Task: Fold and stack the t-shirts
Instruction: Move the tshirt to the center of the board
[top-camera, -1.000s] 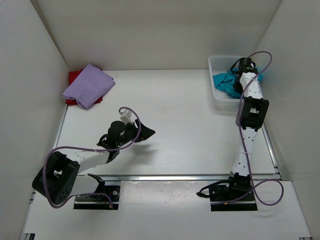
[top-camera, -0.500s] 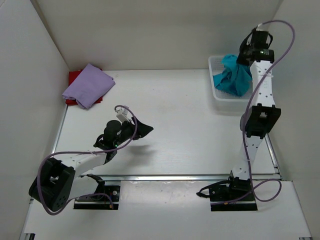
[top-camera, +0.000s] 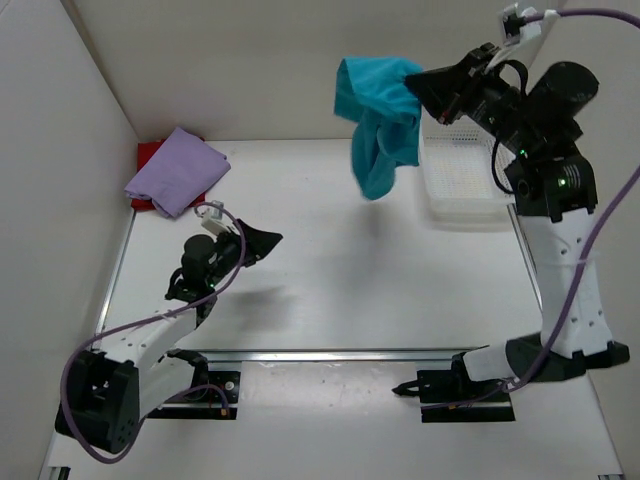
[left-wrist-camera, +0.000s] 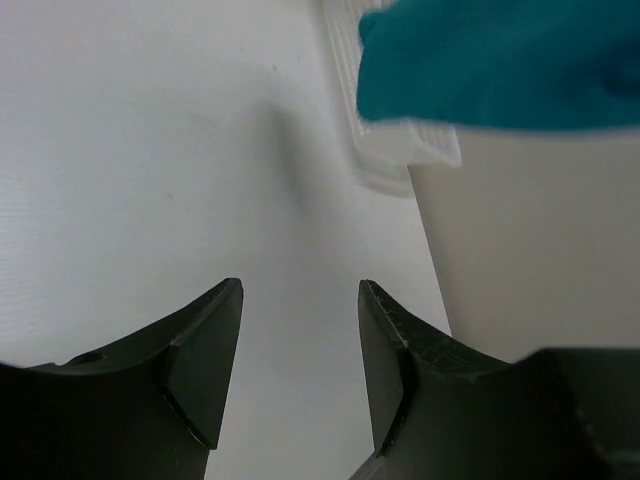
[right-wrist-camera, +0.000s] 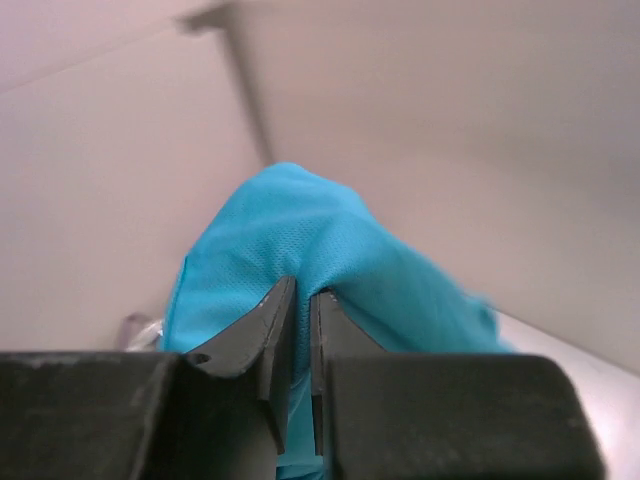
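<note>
Hoisted the teal t-shirt (top-camera: 378, 130) out of the white mesh basket (top-camera: 462, 188) within the last second, swinging the right arm up high and to the left. Clenched the right tool (top-camera: 428, 88) on an upper fold, pinching cloth between nearly closed jaws. Hangs bunched in mid-air over the far part of the desk (top-camera: 330, 280), hem off the surface, just left of the basket's left rim. May be close to the back wall; hard to judge from above. Drew the left tool (top-camera: 262, 242) back toward the left wall; released, fingers spread, gripping nothing, low over the desk. Lavender t-shirt (top-camera: 178, 170) folded on the red t-shirt (top-camera: 148, 156) in the far-left corner, red edges showing at the wall side and the near edge. Broad open desk between that stack and the basket.
</note>
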